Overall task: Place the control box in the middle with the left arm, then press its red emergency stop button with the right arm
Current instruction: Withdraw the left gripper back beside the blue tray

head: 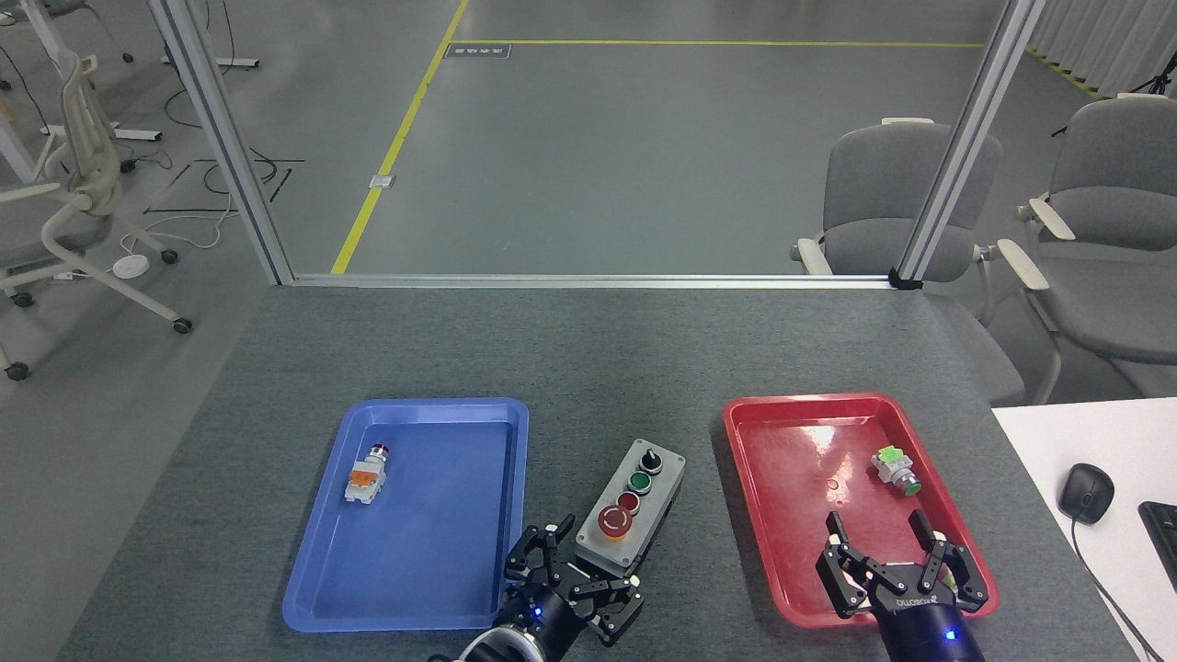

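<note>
The grey rectangular control box (633, 503) was gripped at its near end between the left gripper's (572, 577) jaws, its red mushroom emergency stop button (613, 520) just beyond them. The right gripper (897, 559) was held spread open, empty, over the red plastic tray (782, 441).

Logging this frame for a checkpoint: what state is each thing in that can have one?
Control box: flat on the table between the trays, tilted.
Red emergency stop button: untouched.
Left gripper: at the box's near end, grip unclear.
Right gripper: open, empty, over the red tray.
</note>
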Available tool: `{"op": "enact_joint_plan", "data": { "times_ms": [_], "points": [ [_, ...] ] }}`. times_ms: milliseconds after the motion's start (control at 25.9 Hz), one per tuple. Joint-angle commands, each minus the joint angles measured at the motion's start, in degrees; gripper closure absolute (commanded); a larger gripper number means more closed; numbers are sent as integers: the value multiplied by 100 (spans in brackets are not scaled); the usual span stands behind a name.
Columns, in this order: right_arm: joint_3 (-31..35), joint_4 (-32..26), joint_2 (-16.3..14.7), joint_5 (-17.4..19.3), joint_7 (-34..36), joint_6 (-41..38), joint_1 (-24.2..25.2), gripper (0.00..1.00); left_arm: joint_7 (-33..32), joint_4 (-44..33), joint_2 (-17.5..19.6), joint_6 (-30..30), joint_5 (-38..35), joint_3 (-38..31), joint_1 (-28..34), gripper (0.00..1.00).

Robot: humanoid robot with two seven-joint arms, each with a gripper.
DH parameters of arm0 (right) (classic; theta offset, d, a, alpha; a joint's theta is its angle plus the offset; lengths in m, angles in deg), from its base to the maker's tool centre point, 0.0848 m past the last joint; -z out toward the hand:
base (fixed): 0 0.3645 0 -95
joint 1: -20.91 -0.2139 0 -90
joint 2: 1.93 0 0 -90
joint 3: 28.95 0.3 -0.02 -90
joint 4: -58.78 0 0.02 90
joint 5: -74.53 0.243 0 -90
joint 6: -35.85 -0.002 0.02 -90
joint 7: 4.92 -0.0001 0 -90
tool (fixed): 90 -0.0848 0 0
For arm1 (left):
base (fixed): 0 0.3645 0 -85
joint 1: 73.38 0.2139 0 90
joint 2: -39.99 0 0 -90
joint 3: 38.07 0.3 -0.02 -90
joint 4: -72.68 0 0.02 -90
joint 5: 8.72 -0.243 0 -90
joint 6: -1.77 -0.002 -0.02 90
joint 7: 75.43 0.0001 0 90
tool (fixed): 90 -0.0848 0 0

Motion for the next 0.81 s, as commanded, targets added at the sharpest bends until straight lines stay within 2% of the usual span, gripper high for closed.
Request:
{"op": "enact_joint_plan", "data": {
  "times_ms": [0, 193, 348, 580, 773],
  "points": [
    [-5, 0, 19, -15, 3, 20, -13, 2, 1, -443, 467, 65, 23, -25, 167, 1],
    [-23, -17, 19, -7, 12, 11, -4, 2, 1, -1243, 1135, 346, 462, -420, 589, 1],
    [-49, -17, 27, -7, 12, 20, 31, 2, 19, -1823, 1504, 698, 532, -1273, 914, 1],
    [-58, -17, 36, -15, 12, 20, -4, 2, 80, -1938, 1416, 1067, 541, -2960, 993, 1],
    [-76, -26, 45, -7, 12, -16, -4, 2, 98, -1902, 1021, 979, 734, -3664, 923, 1]
  ]
}}
